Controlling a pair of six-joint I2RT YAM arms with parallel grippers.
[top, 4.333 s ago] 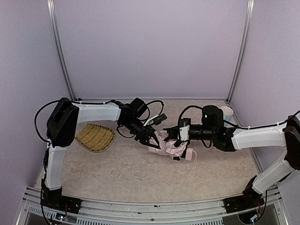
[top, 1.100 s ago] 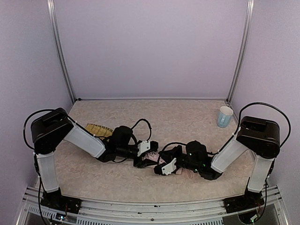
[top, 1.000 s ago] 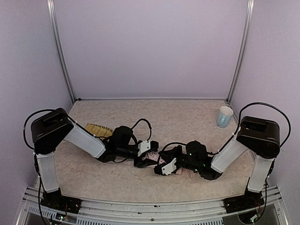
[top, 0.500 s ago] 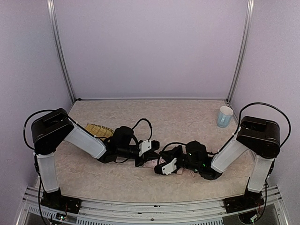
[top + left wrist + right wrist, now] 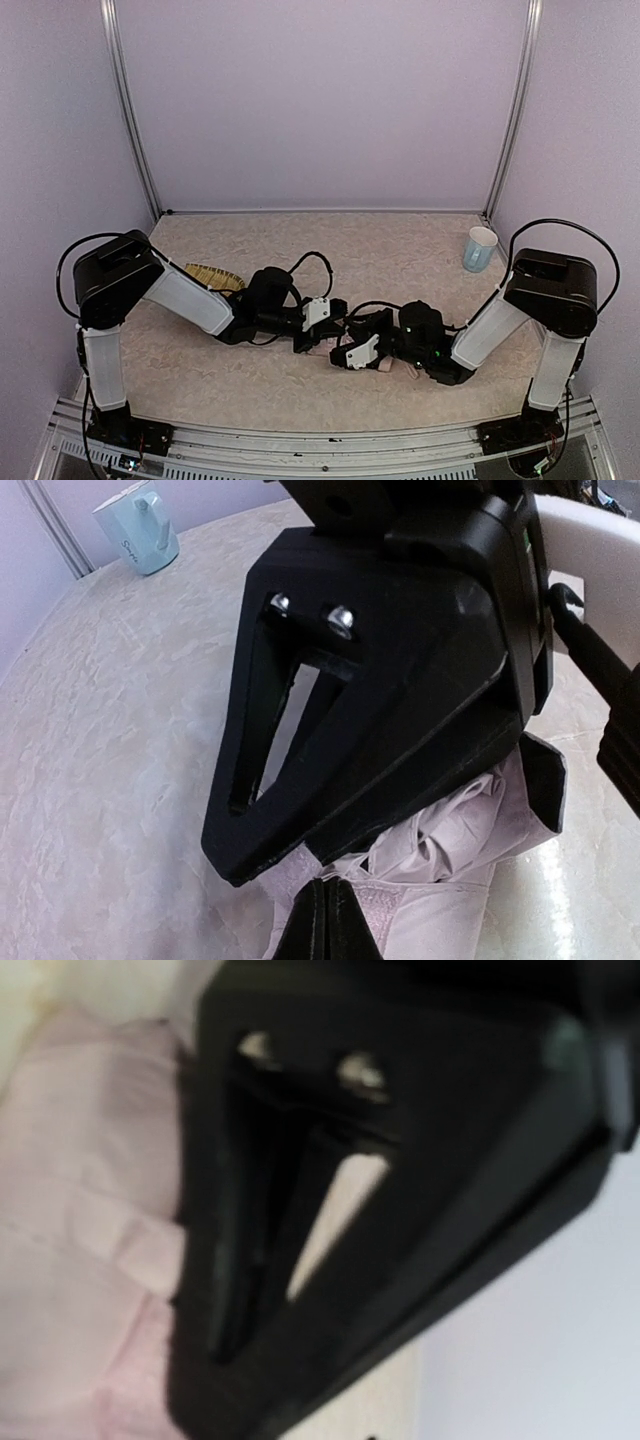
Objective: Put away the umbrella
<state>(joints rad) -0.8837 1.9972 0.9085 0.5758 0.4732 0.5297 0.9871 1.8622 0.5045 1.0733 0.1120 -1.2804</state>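
Observation:
The pale pink umbrella lies folded on the table near the front middle, mostly hidden under both grippers. My left gripper is shut; in the left wrist view its tips pinch the umbrella's pink strap tab. My right gripper meets it from the right, and one black finger lies over the bunched fabric. It is opening at the umbrella's body. The right wrist view is blurred: a black finger close up, pink fabric to the left.
A yellow woven tray lies at the left, behind the left arm. A pale blue mug stands at the back right and also shows in the left wrist view. Purple walls enclose the table.
Since 4.3 s ago both arms have come down to the front of the table with the umbrella. In the last second my left gripper has slid right, close against the right gripper.

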